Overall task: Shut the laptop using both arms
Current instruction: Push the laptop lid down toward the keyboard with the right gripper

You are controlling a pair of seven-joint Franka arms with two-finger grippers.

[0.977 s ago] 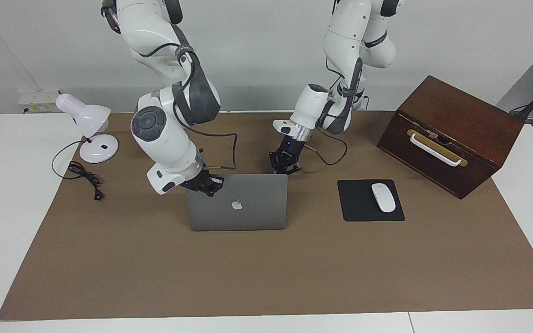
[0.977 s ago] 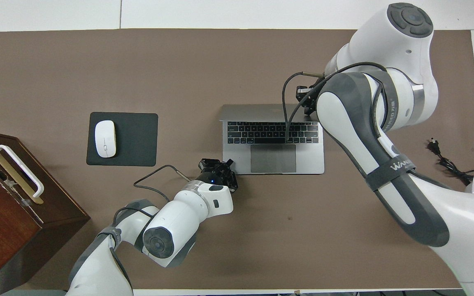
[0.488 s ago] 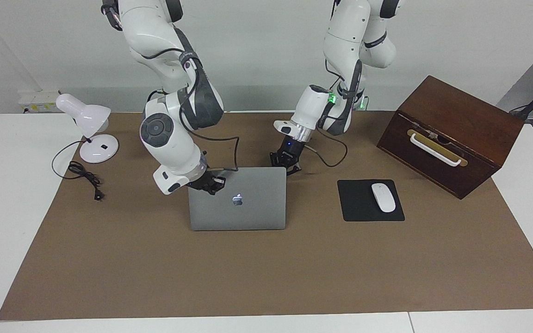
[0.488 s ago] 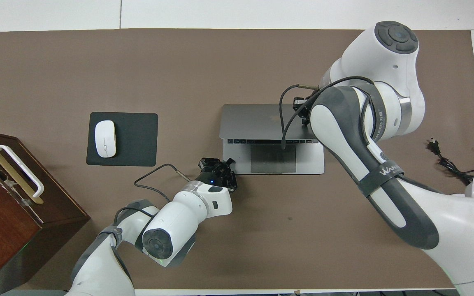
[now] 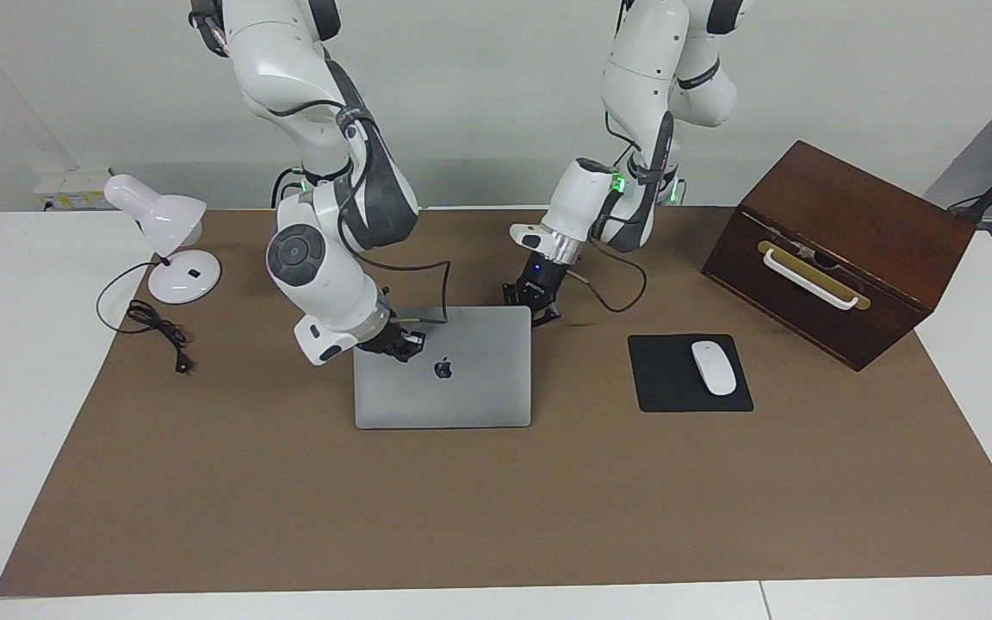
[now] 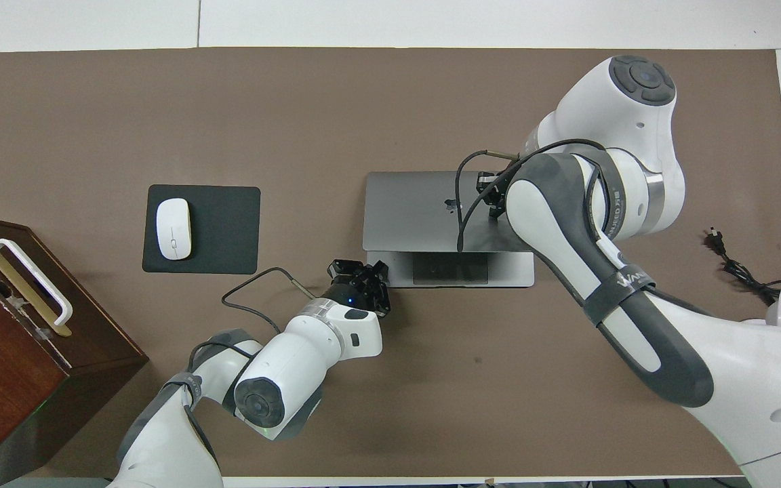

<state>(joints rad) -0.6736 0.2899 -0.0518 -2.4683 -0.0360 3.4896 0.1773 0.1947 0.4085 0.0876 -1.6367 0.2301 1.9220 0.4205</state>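
Note:
The silver-grey laptop [image 5: 461, 387] lies mid-table on the brown mat with its lid lowered about halfway, apple logo up. In the overhead view the lid [image 6: 417, 210] leaves only a thin strip of the base and trackpad [image 6: 451, 271] showing at the edge nearer the robots. My right gripper [image 5: 393, 344] rests on the lid beside the logo, at the right arm's end; it also shows in the overhead view [image 6: 489, 196]. My left gripper [image 5: 535, 301] is low at the base's corner nearest the robots, at the left arm's end, and shows in the overhead view [image 6: 360, 274].
A black mouse pad [image 5: 690, 373] with a white mouse [image 5: 713, 368] lies beside the laptop toward the left arm's end. A brown wooden box [image 5: 840, 250] stands at that end. A white desk lamp [image 5: 164, 232] and its cable [image 5: 156, 331] are at the right arm's end.
The lid has swung down from near upright to about half closed, covering the keyboard. My right gripper has moved with it toward the robots. My left gripper has stayed at the base's corner.

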